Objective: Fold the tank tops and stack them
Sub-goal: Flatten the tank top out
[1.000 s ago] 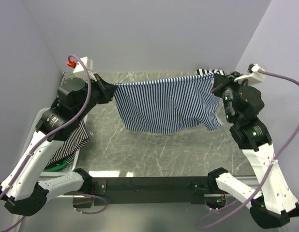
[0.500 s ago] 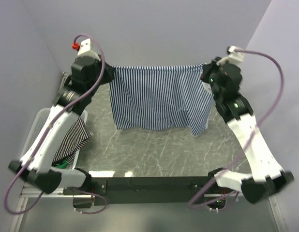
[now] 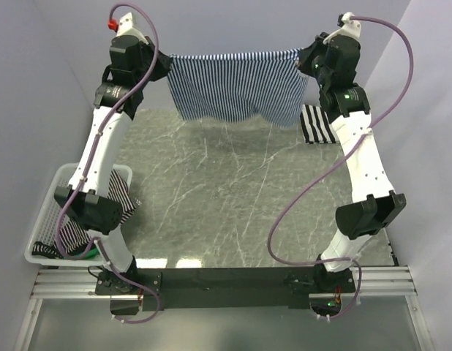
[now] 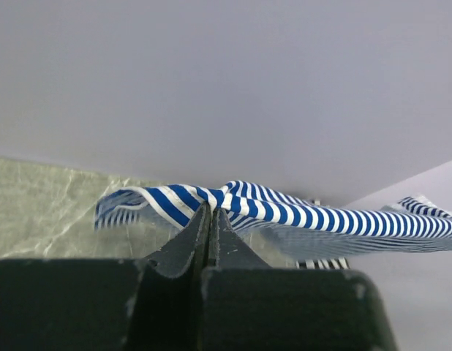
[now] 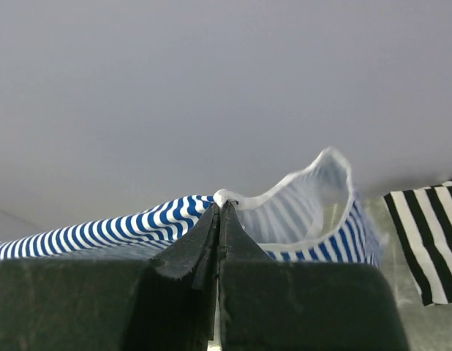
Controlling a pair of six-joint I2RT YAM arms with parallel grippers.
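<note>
A thin navy-and-white striped tank top (image 3: 237, 84) hangs stretched in the air at the far end of the table. My left gripper (image 3: 166, 64) is shut on its left top corner, and the cloth shows pinched at the fingertips in the left wrist view (image 4: 284, 212). My right gripper (image 3: 302, 60) is shut on its right top corner, on the white trim in the right wrist view (image 5: 314, 197). A broad black-and-white striped tank top (image 3: 315, 123) lies on the table at the far right, also in the right wrist view (image 5: 427, 234).
A white mesh basket (image 3: 47, 219) stands at the near left with more striped tops (image 3: 120, 201) hanging over its rim. The grey marble tabletop (image 3: 233, 197) lies between the arms. Lavender walls close in the back and sides.
Both arms have stretched up and away, carrying the navy-striped top higher and farther back. The black-and-white top at the far right has come into view below it.
</note>
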